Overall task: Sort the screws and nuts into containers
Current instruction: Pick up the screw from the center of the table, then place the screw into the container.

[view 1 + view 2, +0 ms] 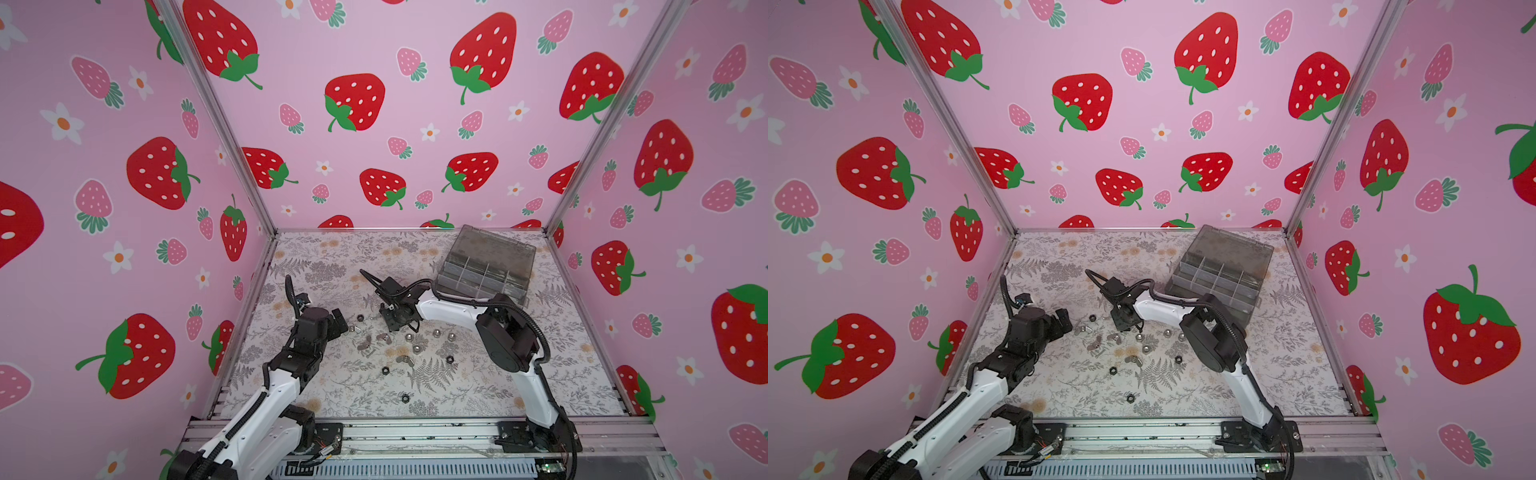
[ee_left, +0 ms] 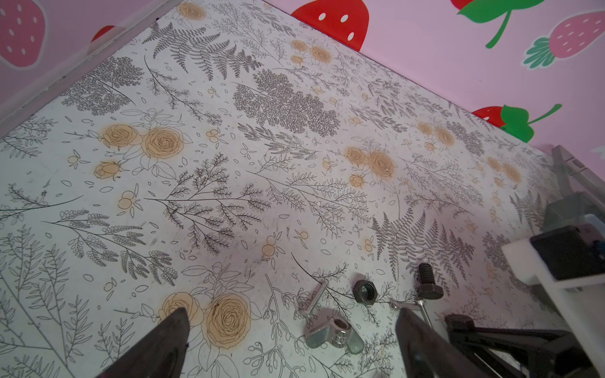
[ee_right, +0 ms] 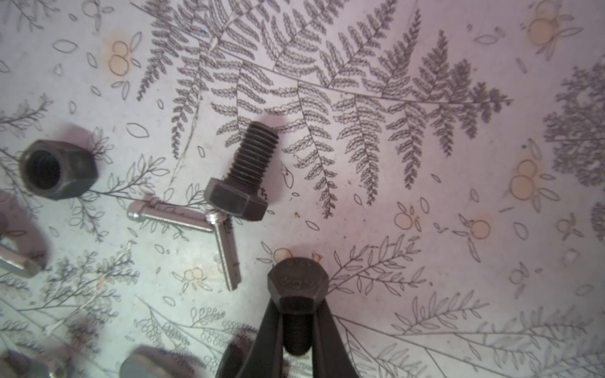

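The right claw [image 3: 299, 311] is pinched narrow on the threaded shank of a black bolt [image 3: 296, 281], whose stamped hex head pokes past the fingertips [image 3: 271, 322]. Whether that head touches the table [image 1: 457, 386] is hard to tell. Just beside the held bolt two slim silver screws [image 3: 226, 255] meet in an L, a second black bolt [image 3: 245, 173] touching them. Farther from it sits a black hex nut [image 3: 57, 170]. The left claw [image 2: 291, 311] gapes wide, holding nothing. The smoky organiser box [image 1: 498, 249], lid up, stands well apart from the held bolt.
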Controlling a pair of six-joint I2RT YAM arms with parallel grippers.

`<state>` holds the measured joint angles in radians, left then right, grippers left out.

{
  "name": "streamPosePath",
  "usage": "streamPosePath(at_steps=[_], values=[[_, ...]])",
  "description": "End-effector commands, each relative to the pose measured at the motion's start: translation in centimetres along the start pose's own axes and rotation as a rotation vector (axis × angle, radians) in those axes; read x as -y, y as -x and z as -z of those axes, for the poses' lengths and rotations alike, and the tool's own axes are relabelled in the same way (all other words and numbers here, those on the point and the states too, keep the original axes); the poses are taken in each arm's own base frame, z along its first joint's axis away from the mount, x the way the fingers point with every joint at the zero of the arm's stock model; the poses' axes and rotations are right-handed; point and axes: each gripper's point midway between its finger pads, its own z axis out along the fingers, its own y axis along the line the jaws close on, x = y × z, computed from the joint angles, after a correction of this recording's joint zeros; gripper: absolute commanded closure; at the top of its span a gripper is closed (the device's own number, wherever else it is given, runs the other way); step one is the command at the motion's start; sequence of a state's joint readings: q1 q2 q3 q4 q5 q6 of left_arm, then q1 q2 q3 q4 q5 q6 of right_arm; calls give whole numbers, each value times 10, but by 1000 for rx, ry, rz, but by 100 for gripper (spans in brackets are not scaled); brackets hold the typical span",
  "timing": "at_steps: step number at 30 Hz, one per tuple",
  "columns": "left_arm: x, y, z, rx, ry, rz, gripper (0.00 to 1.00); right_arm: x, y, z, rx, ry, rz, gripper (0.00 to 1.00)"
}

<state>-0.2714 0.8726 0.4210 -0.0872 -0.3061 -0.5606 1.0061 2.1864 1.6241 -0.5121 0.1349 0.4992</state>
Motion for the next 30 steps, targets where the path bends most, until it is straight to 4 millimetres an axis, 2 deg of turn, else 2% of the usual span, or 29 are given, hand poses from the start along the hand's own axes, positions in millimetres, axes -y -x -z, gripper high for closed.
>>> streamPosePath(at_steps=[1,5,8,15,20,25,30], values=[[-3,2,1,8,18,-2,1,11,-15,5,-33,-48,-6,100],[-5,2,3,14,24,-2,1,23,-5,23,19,-76,-32,100],[-6,2,4,17,23,1,1,39,1,37,57,-105,-66,100],[-7,5,5,34,28,7,1,95,1,62,95,-181,-162,100],[-4,7,3,37,21,8,1,145,-11,79,97,-238,-252,100],[0,8,-1,23,17,-3,1,193,-32,95,93,-299,-344,100],[2,8,-3,17,12,-4,1,230,-49,108,86,-352,-407,100]])
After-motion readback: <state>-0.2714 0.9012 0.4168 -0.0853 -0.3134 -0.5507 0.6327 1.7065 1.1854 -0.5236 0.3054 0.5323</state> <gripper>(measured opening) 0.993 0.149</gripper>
